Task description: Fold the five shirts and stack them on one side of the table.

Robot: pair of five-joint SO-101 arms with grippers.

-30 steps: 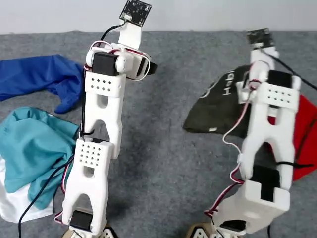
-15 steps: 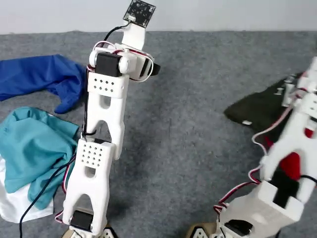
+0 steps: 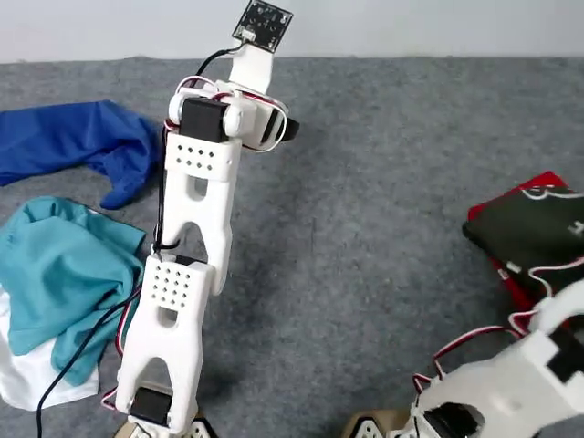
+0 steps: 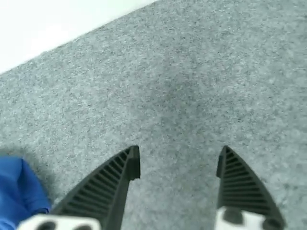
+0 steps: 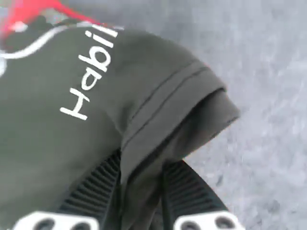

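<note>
Left gripper (image 4: 180,155), seen from the left wrist view, hangs over the grey tabletop (image 4: 216,72). Its two ribbed black fingers (image 4: 120,177) are spread wide with nothing between them. A corner of the blue shirt (image 4: 14,194) lies off to one side, clear of the fingers.

From the right wrist view, the right gripper (image 5: 141,179) is pinched narrow on a doubled edge of the dark shirt (image 5: 57,143), and the cloth runs down between its two fingers. A hemmed flap of that shirt sticks out over the grey tabletop, and white lettering runs across the cloth. A strip of the red shirt (image 5: 29,12) peeks out from under it at the far side.

From the high view, the left arm (image 3: 192,246) stretches up the left half of the tabletop toward the far edge. The right arm (image 3: 511,383) lies low at the near right corner. The dark shirt sits at the right edge on top of the red shirt, whose border shows along its far and near sides. It looks folded into a compact shape, though the edge of the view cuts it off and I can't be sure. On the left side the blue shirt lies spread near the far edge. The teal shirt (image 3: 64,274) is crumpled nearer, just beside the left arm. It lies partly over the white shirt (image 3: 27,379) at the near left corner.
</note>
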